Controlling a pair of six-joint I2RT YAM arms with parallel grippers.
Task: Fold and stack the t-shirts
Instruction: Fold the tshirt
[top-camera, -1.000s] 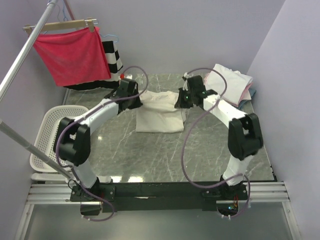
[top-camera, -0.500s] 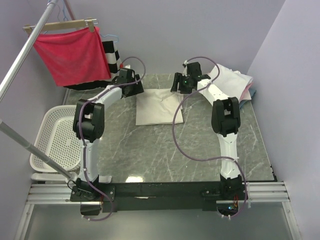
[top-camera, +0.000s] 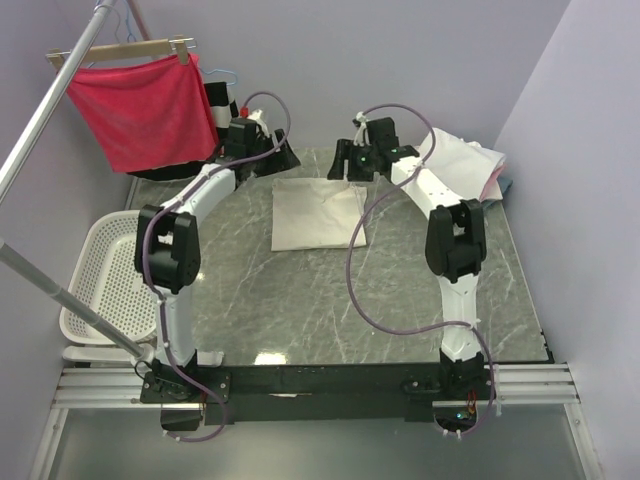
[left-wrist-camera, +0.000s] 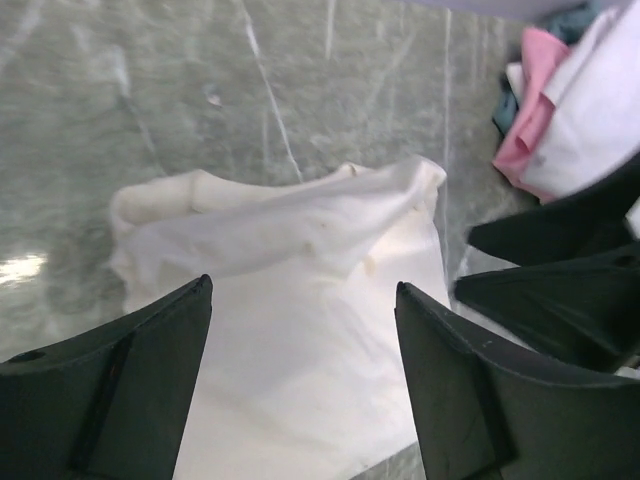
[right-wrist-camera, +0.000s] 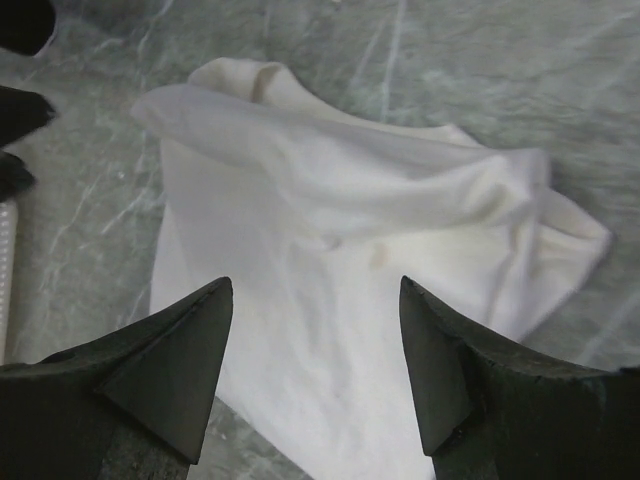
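Top external view: one cream t-shirt (top-camera: 318, 212), folded, lies mid-counter (top-camera: 300, 310), its far edge rumpled. My left gripper (top-camera: 272, 152) and right gripper (top-camera: 345, 165) hang over that edge, jaws spread, empty. Stack of shirts (top-camera: 470, 160): back right corner. Next I should pinch both far corners evenly and low, so the fold holds.

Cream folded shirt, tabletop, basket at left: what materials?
Cream t-shirt: soft matte knit, likely cotton; it creases and slumps. Tabletop: grey-green veined stone look, glossy glare; marble or laminate, can't tell. Basket: white, perforated walls, probably moulded plastic.
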